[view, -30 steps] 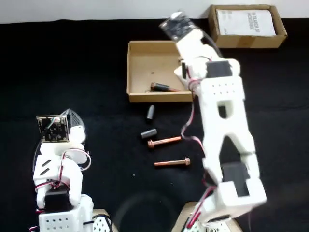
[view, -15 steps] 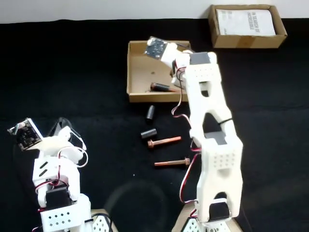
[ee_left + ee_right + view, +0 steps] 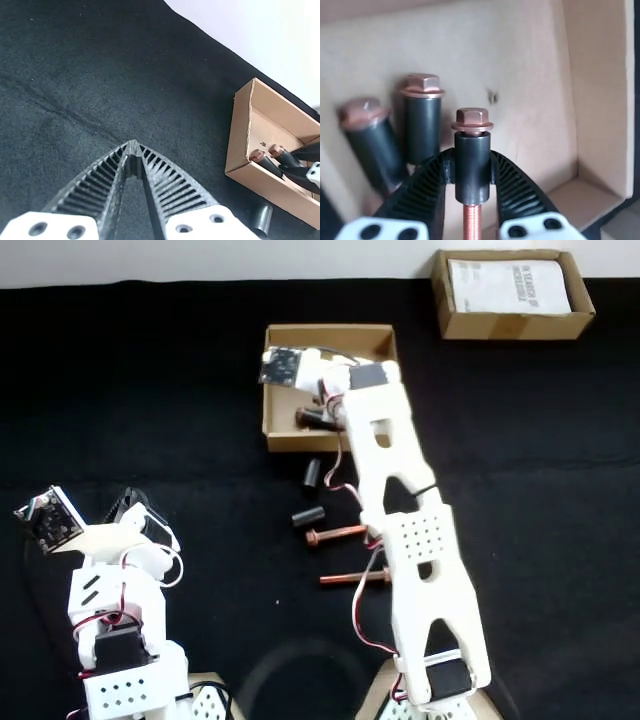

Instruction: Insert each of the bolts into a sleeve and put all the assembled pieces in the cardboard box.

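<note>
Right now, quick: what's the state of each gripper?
Left gripper: shut, holding nothing.
Right gripper: shut on a sleeved bolt, over the cardboard box.

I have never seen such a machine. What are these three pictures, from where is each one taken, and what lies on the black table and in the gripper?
These are two small white robot arms at a table covered in black cloth. The high view looks down on both. Each of the other two pictures comes from a camera on one arm's wrist, looking along its gripper. The right gripper is over the cardboard box and holds a sleeved bolt: a copper bolt pushed into a black sleeve. Two finished pieces lie in the box. On the cloth lie two loose sleeves and two loose bolts. The left gripper is shut, holding nothing, over bare cloth.
</note>
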Controlling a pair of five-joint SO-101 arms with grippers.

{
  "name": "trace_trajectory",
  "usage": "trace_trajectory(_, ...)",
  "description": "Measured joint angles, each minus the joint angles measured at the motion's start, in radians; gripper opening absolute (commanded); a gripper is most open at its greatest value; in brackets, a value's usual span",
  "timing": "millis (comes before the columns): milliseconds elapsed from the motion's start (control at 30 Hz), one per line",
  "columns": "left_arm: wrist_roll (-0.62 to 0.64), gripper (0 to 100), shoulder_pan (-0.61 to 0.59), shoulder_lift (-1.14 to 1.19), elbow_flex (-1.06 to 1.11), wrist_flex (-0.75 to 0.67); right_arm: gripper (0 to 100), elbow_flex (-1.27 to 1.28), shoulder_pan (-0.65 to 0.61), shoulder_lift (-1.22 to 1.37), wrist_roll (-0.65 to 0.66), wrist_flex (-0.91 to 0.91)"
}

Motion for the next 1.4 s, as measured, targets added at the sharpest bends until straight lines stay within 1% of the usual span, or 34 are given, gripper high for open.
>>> trace_trajectory(133,0.000,1,0.000,0.000,0.000,0.000,1.6,-0.123,-0.009,0.083,0.003,0.009)
trace_trajectory(167,0.000,1,0.000,0.000,0.000,0.000,3.5,-0.147,-0.009,0.095,0.003,0.014)
trace_trajectory(267,0.000,1,0.000,0.000,0.000,0.000,17.0,-0.203,-0.012,0.107,0.003,0.071)
trace_trajectory(333,0.000,1,0.000,0.000,0.000,0.000,23.8,-0.250,-0.017,0.107,0.003,0.169)
trace_trajectory(400,0.000,1,0.000,0.000,0.000,0.000,23.7,-0.327,-0.029,0.107,-0.014,0.293)
trace_trajectory(467,0.000,1,0.000,0.000,0.000,0.000,21.8,-0.411,-0.046,0.107,-0.071,0.410)
trace_trajectory(533,0.000,1,0.000,0.000,0.000,0.000,18.2,-0.451,-0.064,0.104,-0.163,0.491)
trace_trajectory(600,0.000,1,0.000,0.000,0.000,0.000,13.3,-0.463,-0.074,0.092,-0.287,0.526)
trace_trajectory(667,0.000,1,0.000,0.000,0.000,0.000,9.1,-0.463,-0.080,0.044,-0.439,0.562)
trace_trajectory(733,0.000,1,0.000,0.000,0.000,0.000,6.4,-0.463,-0.095,-0.026,-0.621,0.586)
trace_trajectory(900,0.000,1,0.000,0.000,0.000,0.000,6.3,-0.466,-0.114,-0.186,-1.091,0.592)
trace_trajectory(967,0.000,1,0.000,0.000,0.000,0.000,8.9,-0.466,-0.112,-0.227,-1.232,0.592)
trace_trajectory(1000,0.000,1,0.000,0.000,0.000,0.000,12.1,-0.466,-0.112,-0.247,-1.283,0.592)
trace_trajectory(1067,-0.002,1,0.000,0.000,0.000,0.002,19.7,-0.437,-0.112,-0.292,-1.358,0.592)
trace_trajectory(1133,-0.035,1,0.000,0.000,0.000,0.014,23.5,-0.341,-0.112,-0.359,-1.405,0.592)
trace_trajectory(1233,-0.104,1,0.015,0.000,0.000,0.049,23.0,-0.103,-0.126,-0.485,-1.428,0.592)
trace_trajectory(1400,-0.118,1,0.021,0.000,0.000,0.055,23.0,0.382,-0.176,-0.747,-1.435,0.592)
